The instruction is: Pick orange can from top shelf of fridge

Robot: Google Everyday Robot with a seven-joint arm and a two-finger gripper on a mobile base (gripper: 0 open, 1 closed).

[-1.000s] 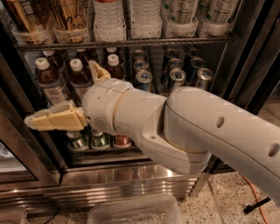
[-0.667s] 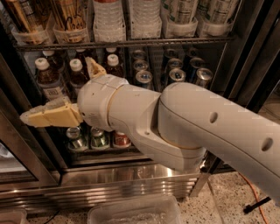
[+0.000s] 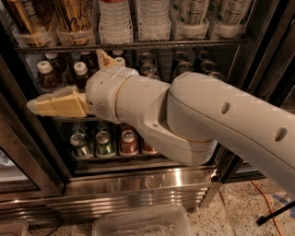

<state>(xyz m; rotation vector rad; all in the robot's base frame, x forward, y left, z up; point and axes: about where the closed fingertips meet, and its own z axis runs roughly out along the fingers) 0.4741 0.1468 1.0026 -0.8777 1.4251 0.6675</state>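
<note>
- The fridge (image 3: 260, 60) stands open to the camera, with a black frame, dark wire racks and a shiny steel base.
- The top shelf (image 3: 184, 44) runs across the upper edge of the view and carries clear plastic holders.
- The orange can (image 3: 74, 19) stands upright in a holder toward the left end of the top shelf. Its golden side bears black scribble, and its lid is cut off by the top edge of the view.
- A similar golden can (image 3: 25, 18) stands to its left. Clear bottles (image 3: 113, 18) stand to its right, with pale green-printed cans (image 3: 193, 14) beyond them.
- The gripper (image 3: 51, 104) is tan and points left, in front of the rack below the top shelf. It is lower than the orange can and apart from it.
- The gripper is spread wide open.
- The white arm (image 3: 207, 115) enters from the right and fills the middle of the view.
- Brown white-capped bottles (image 3: 48, 73) stand on the rack behind the gripper.
- Green cans (image 3: 105, 144) and a red can (image 3: 128, 142) sit on the lowest rack.
- A clear plastic bin (image 3: 143, 223) lies on the floor in front of the base.
</note>
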